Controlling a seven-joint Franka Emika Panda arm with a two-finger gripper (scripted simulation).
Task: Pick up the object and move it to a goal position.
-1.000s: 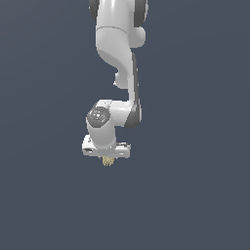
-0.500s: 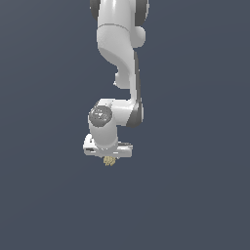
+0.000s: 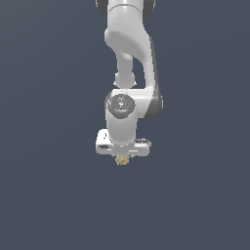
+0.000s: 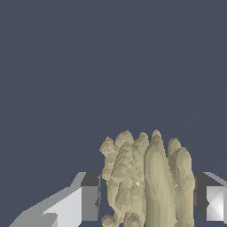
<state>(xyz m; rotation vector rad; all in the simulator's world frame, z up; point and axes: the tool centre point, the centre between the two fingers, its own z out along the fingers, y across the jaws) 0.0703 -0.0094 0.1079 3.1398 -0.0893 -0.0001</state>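
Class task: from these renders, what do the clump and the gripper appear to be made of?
Clump: tan-yellow, matte, lumpy and ridged, perhaps something organic; the faceted render leaves it open. Gripper: smooth white shell like painted plastic or metal, with dark, dull fingertip pads.

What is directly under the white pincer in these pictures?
Under the pincer sits a small tan, ridged clump. In the wrist view the clump fills the gap between the fingers. Its lower end is out of frame there, and the contact faces are covered.
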